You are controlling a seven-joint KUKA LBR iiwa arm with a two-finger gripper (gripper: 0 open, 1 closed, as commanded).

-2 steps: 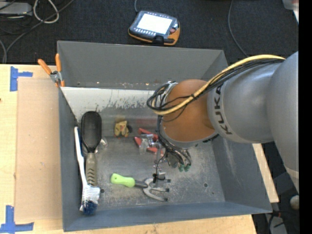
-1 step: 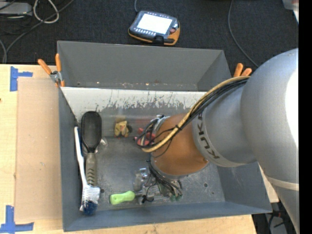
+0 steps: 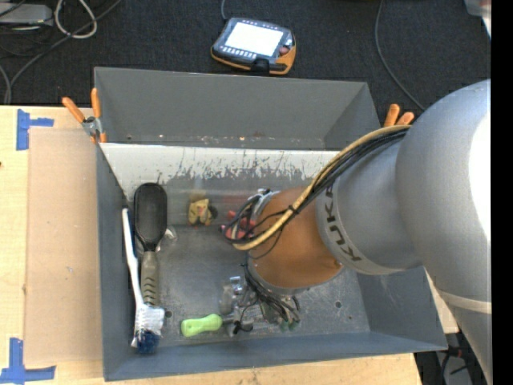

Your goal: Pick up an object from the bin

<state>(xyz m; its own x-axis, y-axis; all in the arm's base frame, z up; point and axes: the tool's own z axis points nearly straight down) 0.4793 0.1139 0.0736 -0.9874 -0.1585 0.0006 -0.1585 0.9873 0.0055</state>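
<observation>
Green piece: a small, lime-green, longish piece [image 3: 200, 325] lies flat on the bin floor just left of the jaws. Its right end is close up to them, and I cannot tell whether they touch.
Jaws: down low at the bin floor near the front wall, under the orange wrist cover [image 3: 292, 243]. I cannot tell how far apart they stand or whether anything is between them.
Toothbrush: white with blue bristles [image 3: 132, 279], well left of the jaws, beyond the green piece. It lies lengthwise along the left wall with its head toward the front.
Hairbrush: black [image 3: 150, 215], left of the jaws and farther back. It lies right alongside the toothbrush with its handle pointing to the front.
Tan lump: a small crumpled thing [image 3: 199, 211], behind and left of the jaws, at the foot of the back wall.
Cables: red and black loops [image 3: 240, 223] at the wrist, behind the jaws.
Arm: the grey arm [image 3: 401, 207] reaches in from the right.
Bin: grey metal [image 3: 240, 111], its floor scuffed.
</observation>
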